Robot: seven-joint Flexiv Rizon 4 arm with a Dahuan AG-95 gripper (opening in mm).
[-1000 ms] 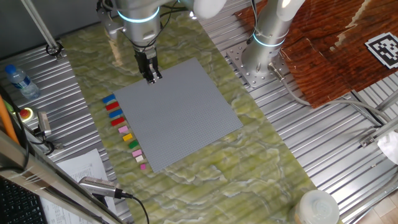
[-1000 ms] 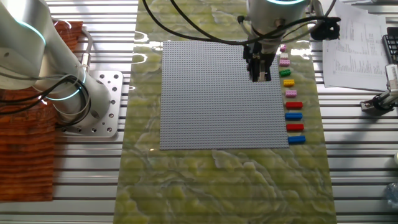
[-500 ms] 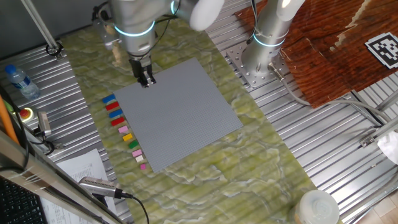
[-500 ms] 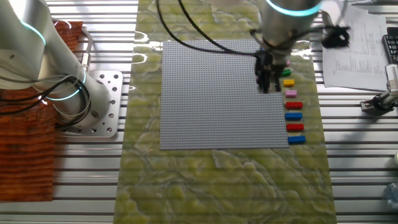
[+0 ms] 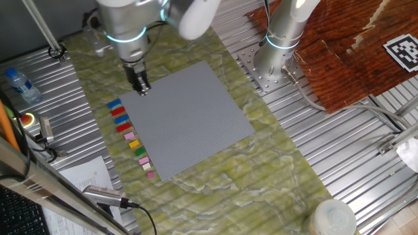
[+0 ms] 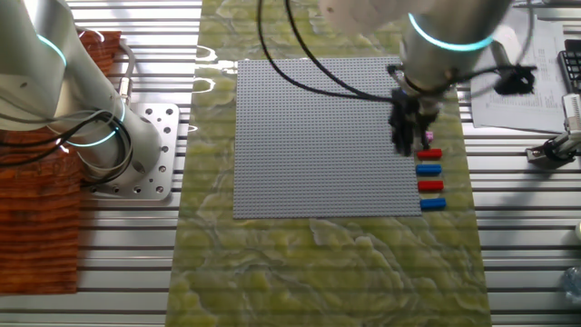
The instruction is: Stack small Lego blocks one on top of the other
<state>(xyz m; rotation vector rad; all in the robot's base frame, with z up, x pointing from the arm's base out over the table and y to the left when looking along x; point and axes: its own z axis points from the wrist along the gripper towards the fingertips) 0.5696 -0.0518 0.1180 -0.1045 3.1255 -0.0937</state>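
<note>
Upper Lego blocks [image 6: 427, 137] behind pincer [image 6: 405, 145]

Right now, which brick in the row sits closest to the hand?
The blue brick at the row's far end, next to a red one; the hand hovers nearest that end, while the pink end brick lies farthest.

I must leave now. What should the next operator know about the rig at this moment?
Gripper: holds nothing visible; slightly open. It hangs over the edge of the grey baseplate, near the blue end of the row.
Lego blocks: all lie in one row on the green mat beside the baseplate, blue and red at one end, pink at the other.
Done: nothing stacked.
Left: pick a block, then stack all.
</note>
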